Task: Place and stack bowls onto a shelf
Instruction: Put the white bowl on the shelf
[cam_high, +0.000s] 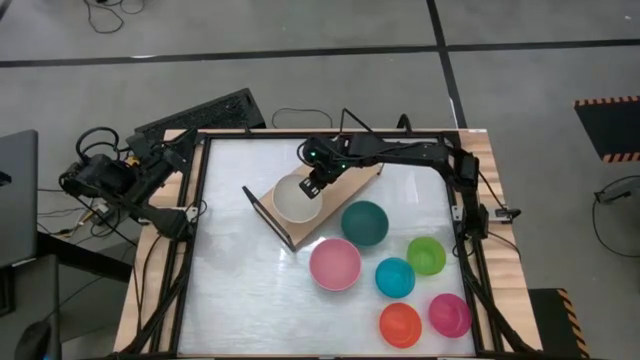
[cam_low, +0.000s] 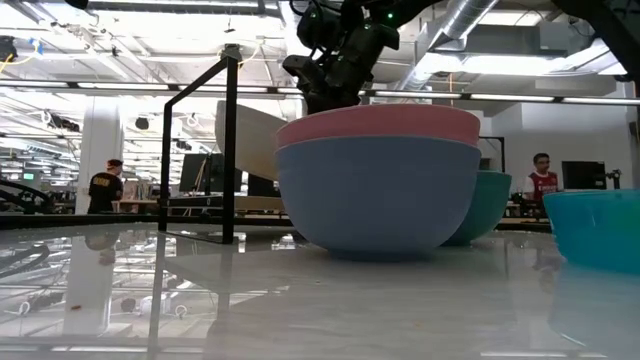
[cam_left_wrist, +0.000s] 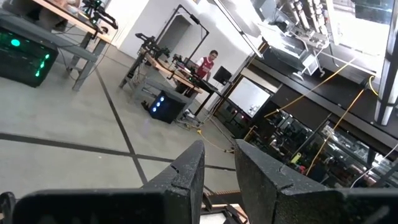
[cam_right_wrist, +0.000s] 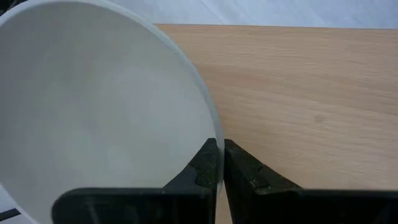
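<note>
The shelf (cam_high: 345, 195), a light wooden board with black wire end frames, lies slantwise at the table's far middle. A large white bowl (cam_high: 295, 200) is over its near-left end, and my right gripper (cam_high: 318, 186) is shut on that bowl's rim. In the low view the white bowl (cam_low: 248, 140) stands tilted behind the shelf's wire frame (cam_low: 228, 140). A pink bowl (cam_high: 334, 264) sits nested in a blue-grey one (cam_low: 375, 200) on the table. My left gripper (cam_left_wrist: 219, 171) is parked beyond the table's far-left corner, open and touching nothing. My right gripper pinches the white bowl's rim (cam_right_wrist: 211, 134) on the side toward the shelf's middle, one finger (cam_right_wrist: 202, 165) inside the bowl and the other outside. The fingers come from above, slanting down. The bowl is tilted over the board; whether its underside rests on the wood I cannot tell.
On the table near and right of the shelf stand a large teal bowl (cam_high: 364, 222), and small green (cam_high: 426, 255), blue (cam_high: 395, 277), red (cam_high: 400, 324) and magenta (cam_high: 449, 313) bowls. The table's near-left part (cam_high: 235, 290) holds nothing. People stand in the room beyond.
</note>
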